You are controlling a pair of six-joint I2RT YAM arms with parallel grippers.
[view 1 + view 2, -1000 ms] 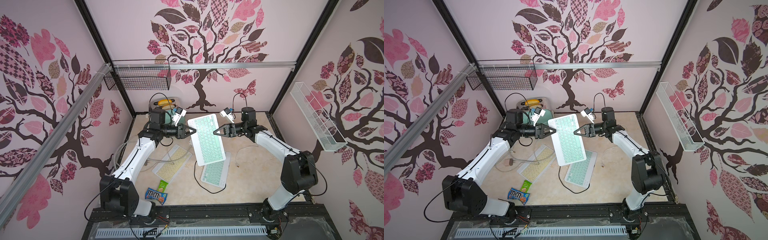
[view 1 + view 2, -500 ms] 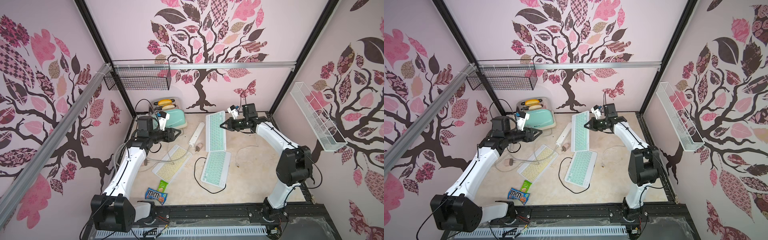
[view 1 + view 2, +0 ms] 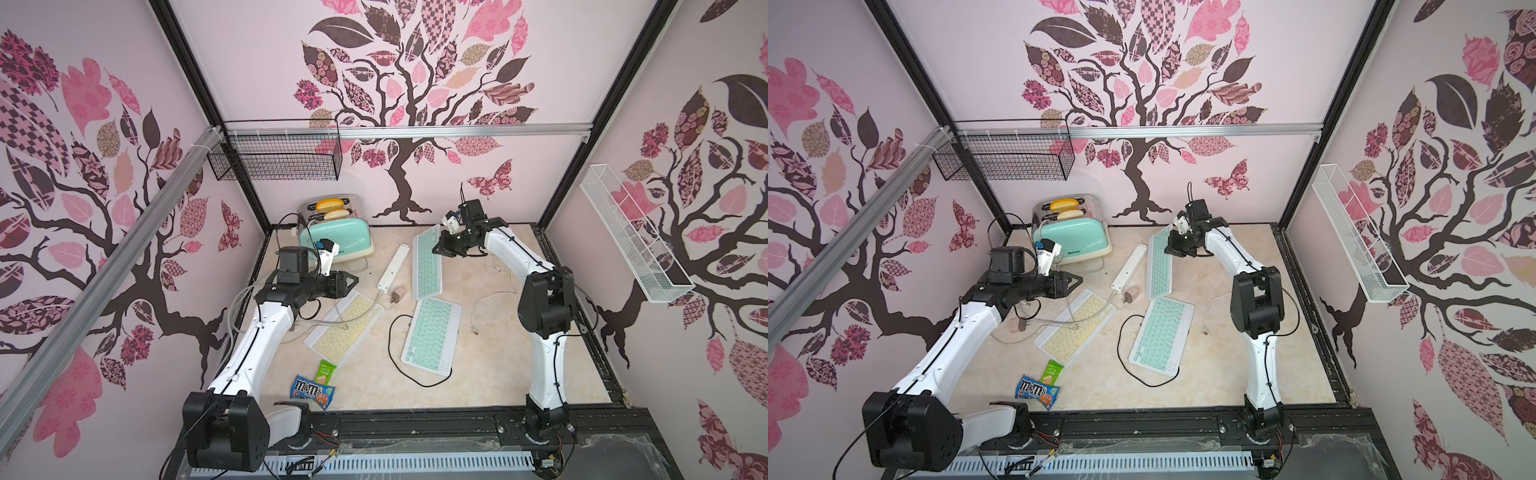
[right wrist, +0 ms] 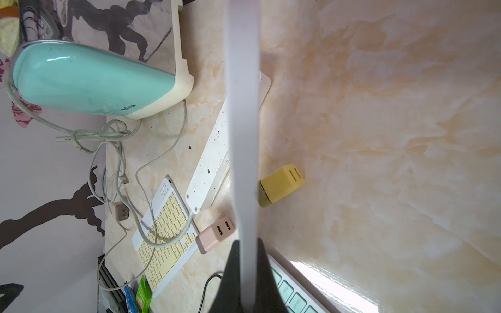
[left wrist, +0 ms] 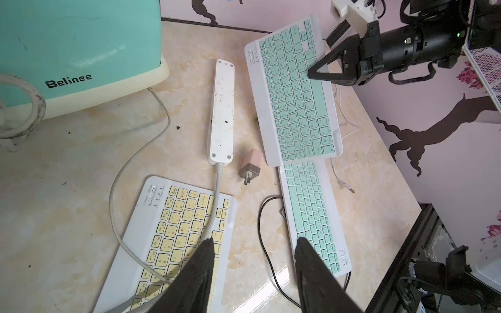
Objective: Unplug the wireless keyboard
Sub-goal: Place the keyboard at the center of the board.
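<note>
A mint toaster [image 3: 341,237] is seen at the far left, behind the left gripper [image 3: 351,279]. The left jaws are spread apart and nothing is held between them. A yellow keyboard [image 3: 345,328] lies just below and ahead of them, crossed by the cord of a white power strip [image 3: 392,266]. A pink charger [image 5: 250,165] lies ahead of the left fingertips, beside the strip's cord end.

Further right, a mint keyboard [image 3: 426,266] is pinched by one long edge in the right gripper [image 3: 436,249], whose jaws are clamped on it. It is raised and tilted. The end farthest from those jaws overlaps a second mint keyboard [image 3: 432,336], which lies flat. A yellow charger [image 4: 280,184] is seen beneath the raised keyboard. Right of the right jaws, a white cable [image 5: 347,187] lies loose, its plug bare on the table [image 3: 490,374].
</note>
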